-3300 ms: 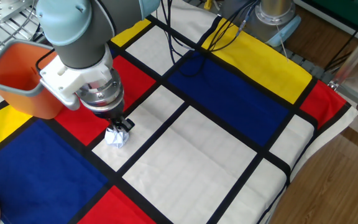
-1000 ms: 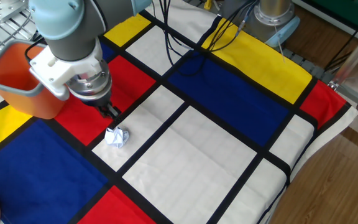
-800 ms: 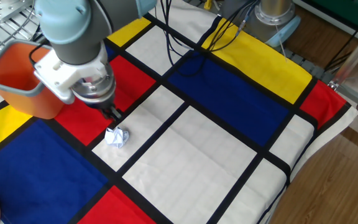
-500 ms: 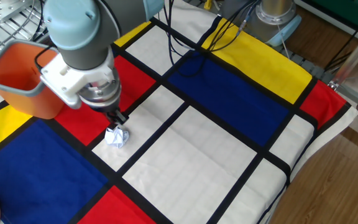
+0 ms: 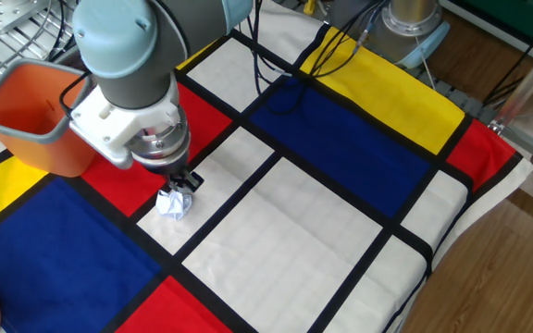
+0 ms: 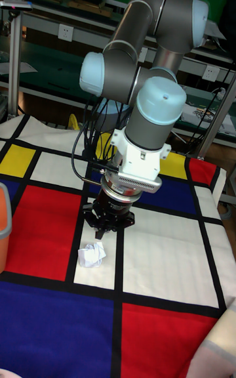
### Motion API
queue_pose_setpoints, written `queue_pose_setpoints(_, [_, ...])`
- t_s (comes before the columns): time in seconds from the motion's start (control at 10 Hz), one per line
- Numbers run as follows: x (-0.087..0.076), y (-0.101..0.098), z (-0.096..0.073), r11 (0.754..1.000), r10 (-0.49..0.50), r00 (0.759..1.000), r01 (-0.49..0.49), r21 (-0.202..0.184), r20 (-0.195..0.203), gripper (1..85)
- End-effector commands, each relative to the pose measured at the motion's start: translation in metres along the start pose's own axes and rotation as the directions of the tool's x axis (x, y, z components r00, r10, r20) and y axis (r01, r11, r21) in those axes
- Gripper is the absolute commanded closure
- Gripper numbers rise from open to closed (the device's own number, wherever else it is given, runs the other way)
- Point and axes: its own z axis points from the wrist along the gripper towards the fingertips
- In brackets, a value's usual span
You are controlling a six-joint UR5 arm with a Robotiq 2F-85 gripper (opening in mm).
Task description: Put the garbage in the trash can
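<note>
The garbage [image 5: 174, 203] is a small crumpled white paper ball lying on a white square of the checked cloth; the tall fixed view shows the garbage [image 6: 92, 254] there too. My gripper [image 5: 185, 181] hangs just above and to the right of it, its dark fingers closed together and nothing between them. In the tall fixed view the gripper [image 6: 106, 226] stands above the ball, slightly to its right. The trash can [image 5: 26, 111], orange with a grey rim, sits at the far left; only a sliver of the trash can [image 6: 2, 220] shows in the tall view.
A cloth of red, blue, yellow and white squares with black lines [image 5: 340, 148] covers the table. Black cables [image 5: 285, 55] trail across its far side. A metal post base [image 5: 410, 23] stands at the back. The table's edge runs along the right.
The arm has moved only a little right and down, keeping the gripper close to the paper ball. The ball has not moved.
</note>
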Motion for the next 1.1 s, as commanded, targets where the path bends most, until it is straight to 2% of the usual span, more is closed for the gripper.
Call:
queue_pose_setpoints(0.0, [0.015, 0.001, -0.003, 0.997, -0.06, 0.997, 0.058, -0.046, -0.049, 0.7])
queue_pose_setpoints(0.7, [0.014, -0.003, -0.005, 0.998, -0.056, 0.997, 0.055, -0.033, -0.043, 0.7])
queue_pose_setpoints(1.0, [-0.001, -0.006, 0.005, 0.996, -0.07, 0.997, 0.07, -0.052, -0.014, 0.7])
